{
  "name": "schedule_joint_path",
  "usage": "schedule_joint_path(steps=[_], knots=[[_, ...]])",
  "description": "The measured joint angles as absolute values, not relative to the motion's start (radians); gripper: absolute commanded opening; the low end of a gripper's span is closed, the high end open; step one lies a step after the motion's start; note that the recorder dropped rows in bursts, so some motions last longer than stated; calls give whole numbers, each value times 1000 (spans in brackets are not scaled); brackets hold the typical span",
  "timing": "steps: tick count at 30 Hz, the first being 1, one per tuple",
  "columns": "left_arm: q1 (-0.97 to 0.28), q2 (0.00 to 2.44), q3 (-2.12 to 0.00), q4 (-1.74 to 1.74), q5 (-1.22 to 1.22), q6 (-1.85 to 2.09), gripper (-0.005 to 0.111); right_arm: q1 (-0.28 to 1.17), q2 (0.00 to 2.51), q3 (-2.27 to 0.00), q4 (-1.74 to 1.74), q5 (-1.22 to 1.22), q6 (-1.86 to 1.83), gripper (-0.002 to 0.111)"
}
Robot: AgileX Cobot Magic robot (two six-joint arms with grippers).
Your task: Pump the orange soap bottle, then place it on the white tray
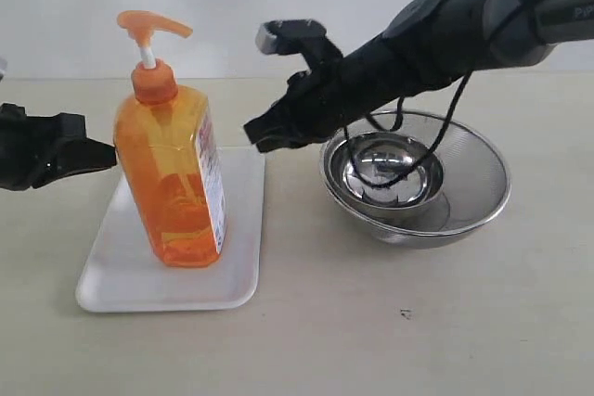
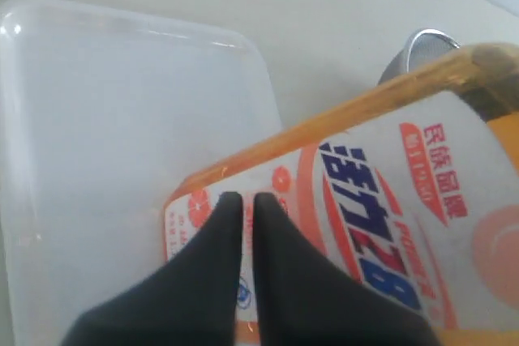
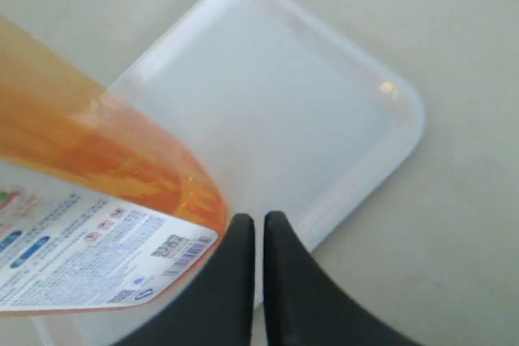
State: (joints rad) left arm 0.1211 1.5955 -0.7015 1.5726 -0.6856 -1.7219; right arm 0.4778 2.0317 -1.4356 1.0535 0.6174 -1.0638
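Observation:
The orange soap bottle (image 1: 172, 173) stands upright on the white tray (image 1: 121, 275), with its pump head pointing right. My left gripper (image 1: 111, 153) is shut and empty, its tip right at the bottle's left side. In the left wrist view the left gripper (image 2: 242, 198) points at the label of the bottle (image 2: 365, 200) above the tray (image 2: 105, 119). My right gripper (image 1: 251, 132) is shut and empty, a little to the right of the bottle and apart from it. The right wrist view has the right gripper (image 3: 259, 218) above the tray (image 3: 324, 95), beside the bottle (image 3: 97, 151).
A steel mesh bowl (image 1: 487, 201) with a smaller steel bowl (image 1: 422, 194) inside it stands to the right of the tray, under my right arm. A black cable hangs from that arm into the bowls. Bare table lies in front.

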Motion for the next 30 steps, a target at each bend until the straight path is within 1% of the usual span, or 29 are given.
schedule_joint_path(steps=[4, 15, 25, 30], knots=[[121, 1575, -702, 1505, -661, -1654, 5, 441, 1932, -1436, 1023, 634, -1060, 0], [121, 1554, -728, 1439, -695, -1584, 5, 452, 1723, -1440, 996, 688, -1070, 0], [121, 1554, -728, 1493, -729, -1608, 5, 568, 1701, -1440, 991, 716, -1089, 0], [121, 1554, -728, 1505, -736, -1616, 5, 579, 1701, -1440, 986, 706, -1090, 0]])
